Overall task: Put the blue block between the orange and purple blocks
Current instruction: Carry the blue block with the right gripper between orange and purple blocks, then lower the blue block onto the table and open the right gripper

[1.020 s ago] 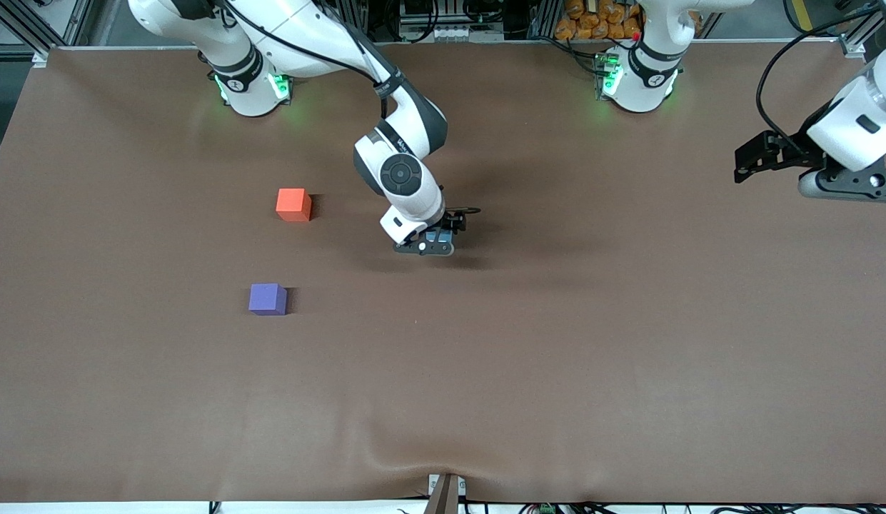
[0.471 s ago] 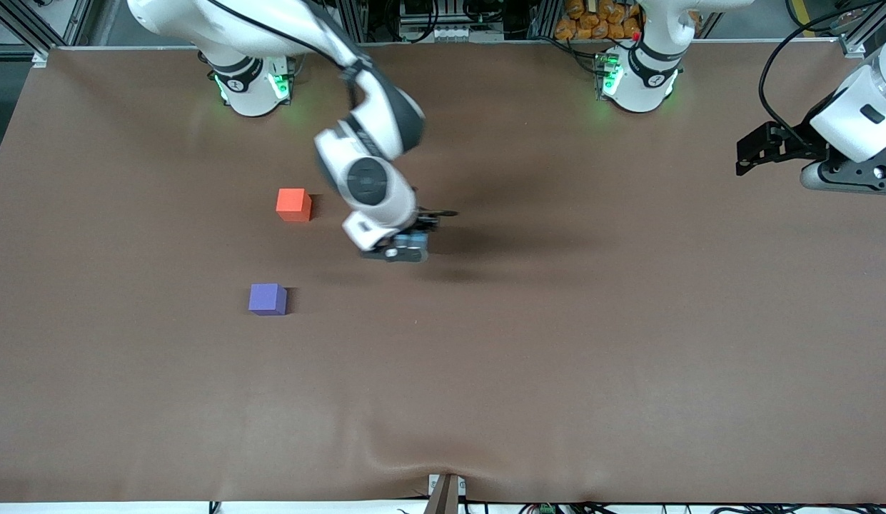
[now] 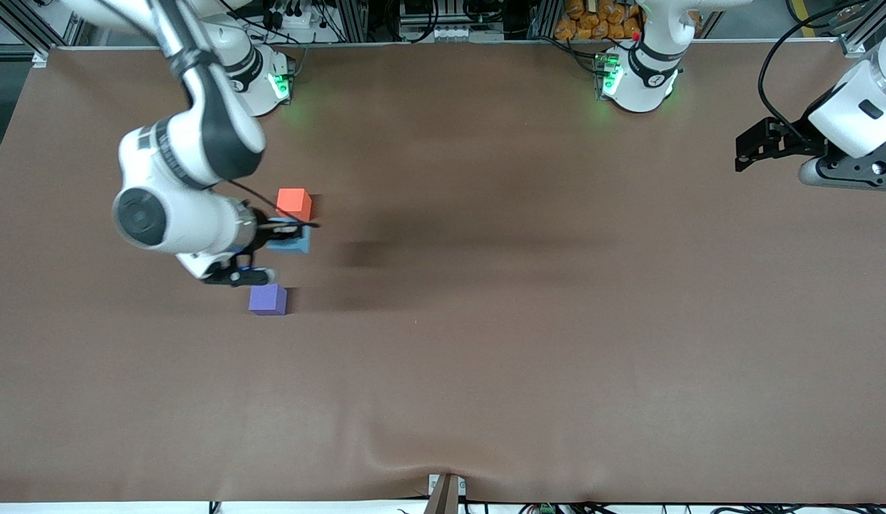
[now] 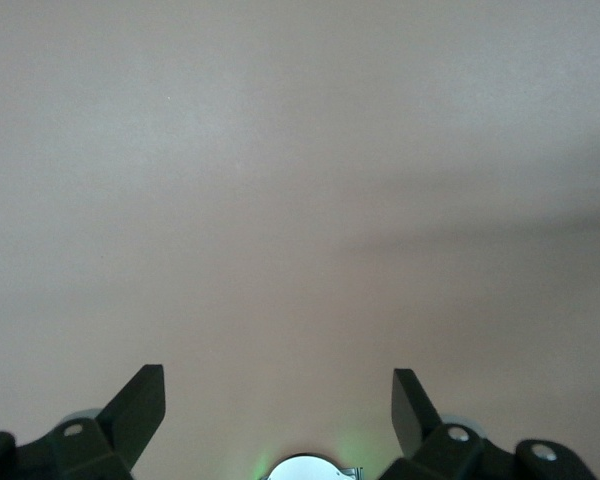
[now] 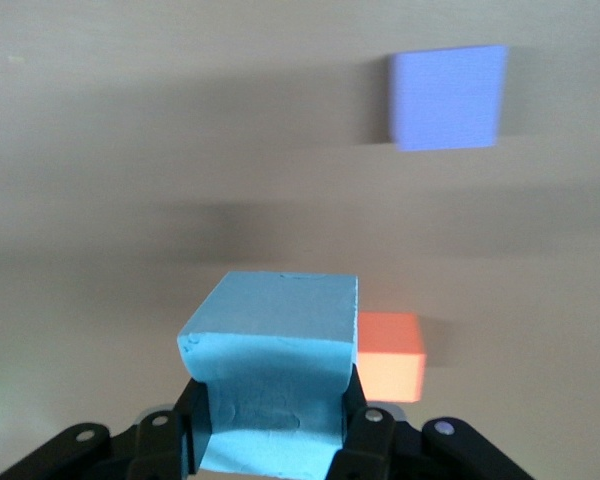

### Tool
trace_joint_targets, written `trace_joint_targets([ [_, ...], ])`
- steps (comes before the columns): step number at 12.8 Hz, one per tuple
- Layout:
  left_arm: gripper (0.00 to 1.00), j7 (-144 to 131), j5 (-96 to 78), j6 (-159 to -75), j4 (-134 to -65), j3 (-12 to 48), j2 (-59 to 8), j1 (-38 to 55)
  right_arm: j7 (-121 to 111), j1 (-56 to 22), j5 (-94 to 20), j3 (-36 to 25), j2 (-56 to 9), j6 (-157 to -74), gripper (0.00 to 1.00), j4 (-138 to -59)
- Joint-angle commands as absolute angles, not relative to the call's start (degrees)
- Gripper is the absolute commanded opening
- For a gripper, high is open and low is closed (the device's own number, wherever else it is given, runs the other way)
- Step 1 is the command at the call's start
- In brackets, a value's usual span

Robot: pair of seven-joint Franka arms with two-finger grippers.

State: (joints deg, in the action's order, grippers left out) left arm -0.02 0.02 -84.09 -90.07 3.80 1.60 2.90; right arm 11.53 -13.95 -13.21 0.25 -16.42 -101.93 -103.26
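My right gripper is shut on the blue block, a light sky-blue cube, and holds it in the air over the table between the orange block and the purple block. In the right wrist view the blue block sits between the two black fingers, with the orange block just past it and the purple block farther off. My left gripper is open and empty, waiting above the left arm's end of the table. The left wrist view shows its two spread fingertips over bare table.
The brown table cover has a raised wrinkle near its edge closest to the front camera. The two arm bases stand along the table's edge farthest from that camera.
My right gripper has carried the blue block from the table's middle toward the right arm's end, to between the orange and purple blocks. The left arm has barely moved.
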Motion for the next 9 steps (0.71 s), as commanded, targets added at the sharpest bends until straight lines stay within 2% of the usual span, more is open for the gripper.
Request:
trace_joint_targets([
  [1,1.0,0.44,1.32,-82.97,-89.65,3.34,2.11,3.34,6.95,-11.34,-12.66,1.58,-13.72,-110.09,0.0,-112.9],
  [6,1.0,0.35,1.32,-83.06,-89.47,3.16,1.93,3.25,1.58,-8.52,-12.74,1.76,-13.89,-127.32,0.0,-126.19],
  [9,1.0,0.88,1.14,-83.14,-89.47,3.08,2.02,3.16,1.58,-8.88,-12.83,1.76,-14.94,-129.02,0.0,-126.91],
])
